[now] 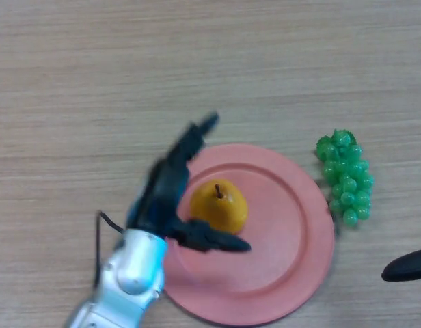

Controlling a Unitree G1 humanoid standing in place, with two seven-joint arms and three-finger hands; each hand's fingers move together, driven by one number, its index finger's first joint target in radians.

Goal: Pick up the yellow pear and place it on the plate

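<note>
The yellow pear (219,206) stands upright on the pink plate (292,232), left of the plate's middle. My left hand (171,190) is beside the pear on its left, over the plate's left rim. Its fingers are stretched out past the pear on the far side and its thumb (214,239) reaches along the near side. The hand is open around the pear and does not grip it. My right hand (407,266) shows only as a dark tip at the right edge.
A bunch of green grapes (346,176) lies on the wooden table just right of the plate's rim.
</note>
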